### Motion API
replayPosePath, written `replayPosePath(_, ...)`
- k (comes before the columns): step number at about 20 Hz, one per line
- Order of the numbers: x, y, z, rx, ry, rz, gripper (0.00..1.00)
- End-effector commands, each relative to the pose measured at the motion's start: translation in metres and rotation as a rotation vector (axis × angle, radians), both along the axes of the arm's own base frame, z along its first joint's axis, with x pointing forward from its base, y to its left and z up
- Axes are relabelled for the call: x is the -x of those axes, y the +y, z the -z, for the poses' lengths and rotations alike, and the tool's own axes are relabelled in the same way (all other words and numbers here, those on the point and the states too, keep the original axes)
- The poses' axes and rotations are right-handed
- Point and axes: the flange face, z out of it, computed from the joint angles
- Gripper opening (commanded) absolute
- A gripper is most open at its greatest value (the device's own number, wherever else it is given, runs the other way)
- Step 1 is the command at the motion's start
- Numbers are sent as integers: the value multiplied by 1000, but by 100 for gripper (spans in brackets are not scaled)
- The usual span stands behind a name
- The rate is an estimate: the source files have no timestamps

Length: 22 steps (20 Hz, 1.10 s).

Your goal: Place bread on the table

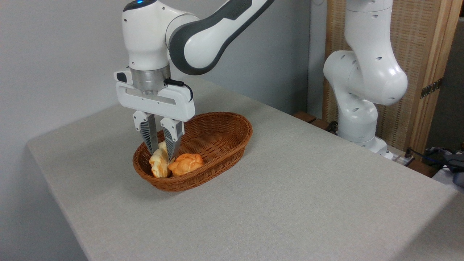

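Beige-grey fabric covers the table (290,203), which is set against a plain pale grey wall, with a wooden-framed woven screen (424,72) seen at the right behind the arm's white base (359,119). At the left end of the table, the gripper (160,150) is pointed straight down into a brown oval wicker basket (224,145). Its two ribbed fingers (149,134) are closed onto the bread (159,165), a pale yellow-cream roll with light browned edges, which is clamped near its top and stood on end. The roll is seen inside the near, left end of the basket, low against the wicker wall; whether it is lifted clear of the basket floor cannot be told. A deeper-orange braided roll (186,163) is lodged just beside it on the right, touching or nearly touching. The far half of the basket is seen bare. Cables and dark items (446,159) are gathered beyond the table's right edge. The tabletop is bounded by straight edges.
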Motion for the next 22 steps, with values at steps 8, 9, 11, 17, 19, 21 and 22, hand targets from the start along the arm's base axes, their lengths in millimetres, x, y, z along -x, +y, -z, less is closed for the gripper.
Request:
replayPosePath(8, 4, 6, -6, -26, -3, 4, 7)
replayPosePath(9, 5, 6, -7, -25, -4, 4, 6)
replayPosePath(11, 6, 6, -9, -25, -9, 4, 6)
replayPosePath(17, 6, 6, -13, -22, -14, 4, 6)
replayPosePath(19, 7, 9, -28, -15, -39, -4, 6)
replayPosePath(21, 9, 11, -43, -7, -58, -11, 6)
replayPosePath(22, 11, 12, -50, -3, -68, -15, 6)
